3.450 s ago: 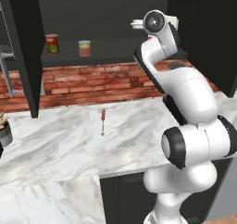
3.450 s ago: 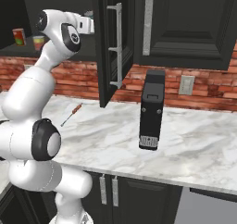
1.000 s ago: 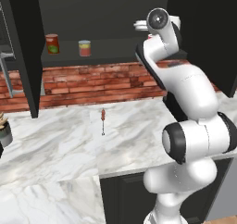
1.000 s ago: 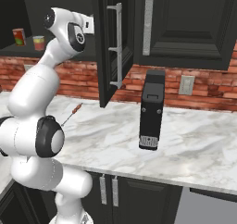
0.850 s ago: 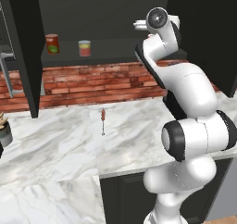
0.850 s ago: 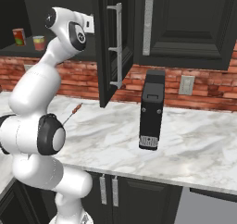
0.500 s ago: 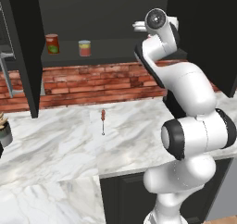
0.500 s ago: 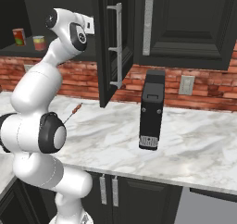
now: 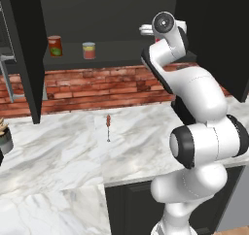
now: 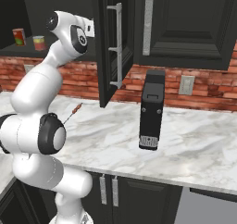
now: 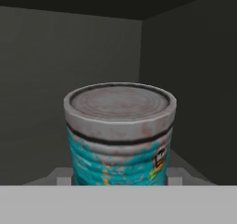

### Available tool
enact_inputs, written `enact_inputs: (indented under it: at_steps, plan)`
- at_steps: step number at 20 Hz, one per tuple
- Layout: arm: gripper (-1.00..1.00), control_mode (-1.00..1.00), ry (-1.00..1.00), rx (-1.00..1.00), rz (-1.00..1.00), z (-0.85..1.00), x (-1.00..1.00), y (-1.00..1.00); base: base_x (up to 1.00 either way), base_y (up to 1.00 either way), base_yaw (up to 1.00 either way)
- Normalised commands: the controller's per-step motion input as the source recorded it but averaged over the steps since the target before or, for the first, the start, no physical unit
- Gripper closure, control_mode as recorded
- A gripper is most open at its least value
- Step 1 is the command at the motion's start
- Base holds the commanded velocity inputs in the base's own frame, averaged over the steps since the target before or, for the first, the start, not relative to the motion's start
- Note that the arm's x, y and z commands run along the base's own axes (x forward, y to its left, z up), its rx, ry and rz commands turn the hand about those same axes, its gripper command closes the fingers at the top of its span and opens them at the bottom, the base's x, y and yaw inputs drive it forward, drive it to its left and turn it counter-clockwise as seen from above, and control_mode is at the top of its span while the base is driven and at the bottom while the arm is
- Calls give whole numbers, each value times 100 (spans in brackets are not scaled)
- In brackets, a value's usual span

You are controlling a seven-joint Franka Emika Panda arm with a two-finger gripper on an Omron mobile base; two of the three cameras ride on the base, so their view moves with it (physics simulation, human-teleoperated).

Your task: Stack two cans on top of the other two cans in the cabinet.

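Teal-blue cylindrical can with grey top [image 11: 119,135] is seen gripped in the hand [image 11: 119,179], upright inside the black open-fronted cabinet [image 9: 121,54] near its right wall, presumably kept level for stacking on the bright red can below it near the shelf's right end.

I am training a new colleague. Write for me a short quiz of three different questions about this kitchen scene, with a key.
1. True or false: the dark red can and the salmon-pink can stand side by side on the cabinet shelf, neither stacked.
2. In the hand view, which can sits close before the camera? A) bright red B) teal-blue C) salmon-pink
3. Fill in: a small red-handled ____ lies on the marble counter.

Key:
1. True.
2. B, the teal-blue can with its grey top.
3. Screwdriver.
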Motion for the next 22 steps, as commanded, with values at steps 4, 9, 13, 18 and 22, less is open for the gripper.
enact_inputs:
  at_steps: [4,9,13,18,22]
  plan:
    - [100,-100,0,0,0,3,6,-1,0,0,0]
    - [100,-100,0,0,0,7,7,-2,0,0,0]
    - [100,-100,0,0,0,0,12,-2,0,0,0]
    - [100,-100,0,0,0,-9,12,0,0,0,0]
    - [100,-100,1,0,0,-15,3,0,0,0,0]
